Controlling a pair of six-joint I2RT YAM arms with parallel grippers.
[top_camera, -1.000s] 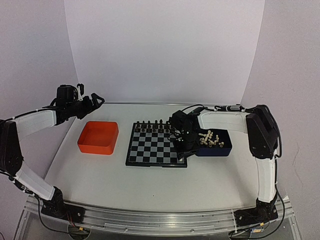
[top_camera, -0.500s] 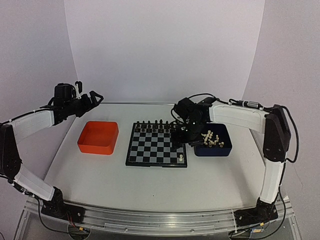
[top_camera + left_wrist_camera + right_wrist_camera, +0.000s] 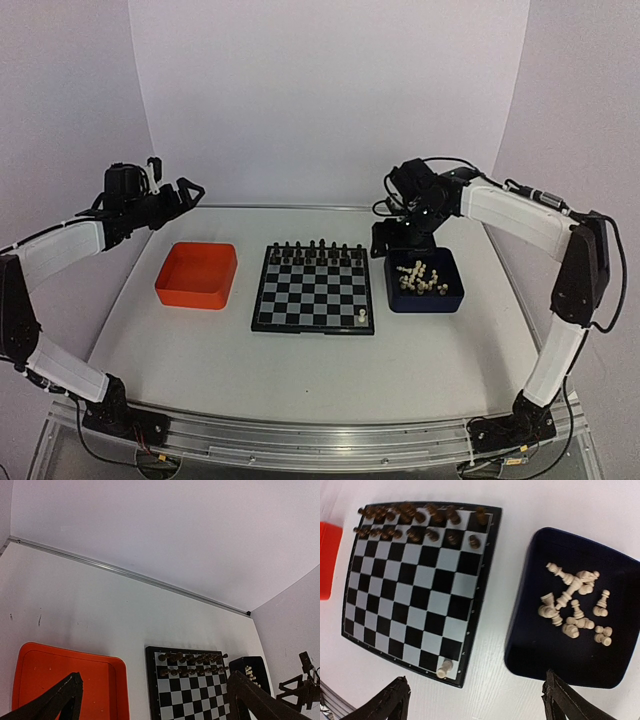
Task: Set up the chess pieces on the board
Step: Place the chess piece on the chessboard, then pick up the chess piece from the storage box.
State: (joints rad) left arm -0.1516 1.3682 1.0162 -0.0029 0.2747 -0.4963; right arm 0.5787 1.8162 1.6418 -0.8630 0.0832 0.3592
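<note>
The board (image 3: 313,288) lies mid-table, with black figures (image 3: 315,250) on its two far rows. One cream-white chess piece (image 3: 361,317) stands on the near right corner square, seen in the right wrist view as a piece (image 3: 444,668) apart from both fingers. Several more chess pieces (image 3: 572,607) lie jumbled in the dark blue tray (image 3: 425,305). My right gripper (image 3: 388,240) hangs open and empty, high over the gap between the board (image 3: 420,580) and the tray. My left gripper (image 3: 175,185) is open and empty, raised beyond the orange tray.
An orange tray (image 3: 190,297) stands left of the board and looks empty in the left wrist view, where its rim (image 3: 75,656) shows. The white backdrop walls close the table at the back and on both sides.
My right gripper opened and left a white piece standing on the near right corner square. It then rose and drew back to the right, towards the blue tray. The left arm barely shifted.
</note>
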